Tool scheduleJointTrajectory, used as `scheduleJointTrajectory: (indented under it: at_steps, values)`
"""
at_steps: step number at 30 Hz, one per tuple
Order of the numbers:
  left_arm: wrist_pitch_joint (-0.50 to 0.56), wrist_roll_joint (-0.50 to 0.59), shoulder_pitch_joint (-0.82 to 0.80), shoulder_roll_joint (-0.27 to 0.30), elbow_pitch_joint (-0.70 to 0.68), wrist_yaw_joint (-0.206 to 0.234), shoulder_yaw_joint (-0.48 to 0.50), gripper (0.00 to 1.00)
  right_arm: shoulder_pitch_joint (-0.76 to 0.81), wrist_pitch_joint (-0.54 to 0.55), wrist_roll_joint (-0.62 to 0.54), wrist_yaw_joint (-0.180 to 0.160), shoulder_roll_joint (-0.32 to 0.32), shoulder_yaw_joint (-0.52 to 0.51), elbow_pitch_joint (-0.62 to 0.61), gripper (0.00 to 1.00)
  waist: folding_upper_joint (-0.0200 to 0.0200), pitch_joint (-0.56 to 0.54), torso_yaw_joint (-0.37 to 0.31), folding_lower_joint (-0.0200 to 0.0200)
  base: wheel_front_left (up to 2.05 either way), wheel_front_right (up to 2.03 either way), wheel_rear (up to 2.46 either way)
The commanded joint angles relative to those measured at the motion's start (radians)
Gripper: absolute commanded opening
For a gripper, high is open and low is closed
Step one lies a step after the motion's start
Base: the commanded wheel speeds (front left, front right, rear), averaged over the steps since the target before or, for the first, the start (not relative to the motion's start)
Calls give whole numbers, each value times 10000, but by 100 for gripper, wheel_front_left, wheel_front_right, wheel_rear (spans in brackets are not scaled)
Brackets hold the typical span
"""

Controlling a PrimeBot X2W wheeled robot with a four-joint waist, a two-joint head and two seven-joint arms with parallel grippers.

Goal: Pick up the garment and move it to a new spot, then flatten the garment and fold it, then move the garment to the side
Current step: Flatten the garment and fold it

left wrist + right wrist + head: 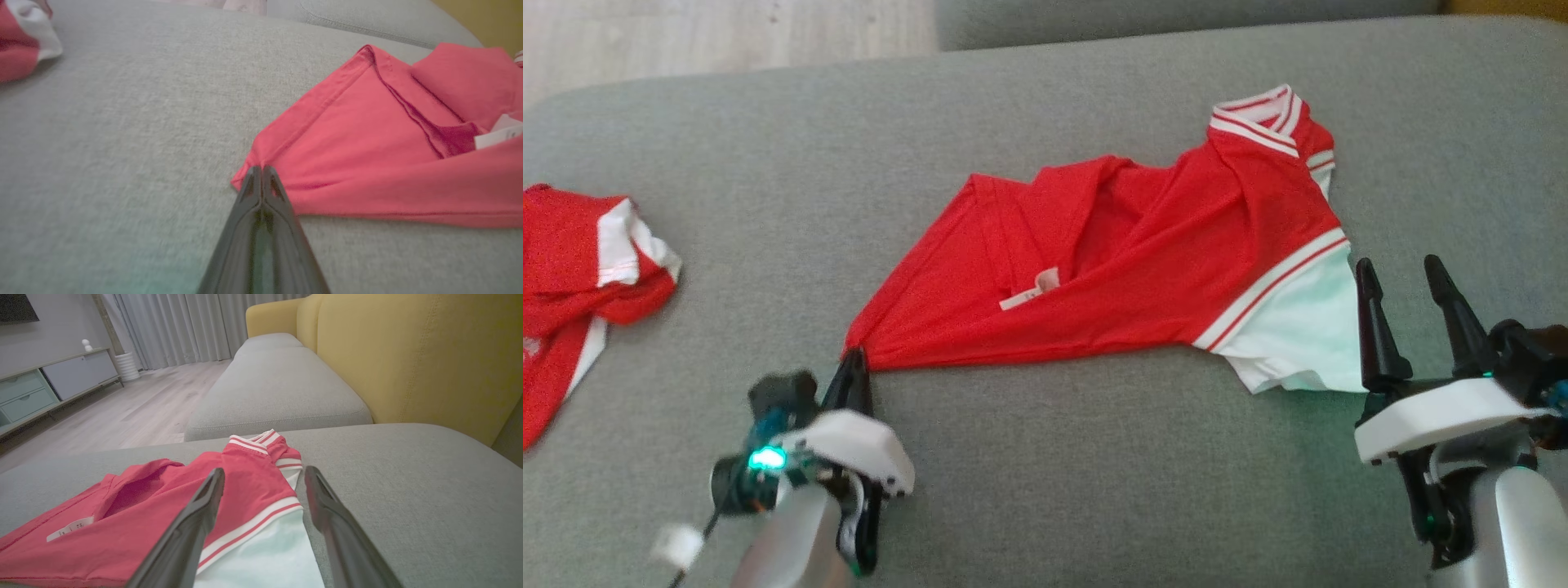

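The garment (1111,269) is a red shirt with white striped trim and a white panel, lying crumpled on the grey sofa cushion (1045,490). Its near left corner is drawn to a point. My left gripper (856,359) is shut on that corner, and the left wrist view shows the two fingers pressed together at the gripper tip (261,169) on the edge of the red garment (388,163). My right gripper (1401,265) stands open beside the white panel at the right end. In the right wrist view the right gripper (264,473) spreads over the garment (163,522) without holding it.
A second red and white garment (572,278) lies bunched at the cushion's left edge, also visible as cloth (20,36). A yellow backrest (408,355) rises on the right. Another grey cushion (278,388) and wooden floor (135,408) lie beyond.
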Motion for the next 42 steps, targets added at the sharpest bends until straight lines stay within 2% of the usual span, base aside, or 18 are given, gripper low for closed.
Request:
scheduleJointTrajectory:
  at_steps: [1,6,13,22,27,42]
  values:
    - [-437,-169,415,256,-335,-141,202,100,-38,57,106,-7,-60,155,-407,100,0,-265,256,1,0,0,0]
    - [-1416,-369,931,262,-1250,-649,63,100,37,76,162,-7,-60,20,-398,100,0,-558,332,1,0,0,0]
    - [-1743,-169,1651,671,-2609,-1131,203,100,163,112,192,-7,-60,-176,-396,100,0,-842,228,1,0,0,0]
    - [-1759,545,3585,1003,-5808,-1299,1416,100,592,60,55,-7,-60,-253,-278,100,0,-1341,37,1,0,0,0]
    - [-1760,554,3931,1034,-6028,-1402,1603,100,813,83,-21,-7,-60,-82,-226,100,0,-1439,21,1,0,0,0]
    - [-1753,422,3736,1113,-5551,-1413,1545,100,811,56,96,-7,-60,94,-30,100,0,-1406,-136,1,0,0,0]
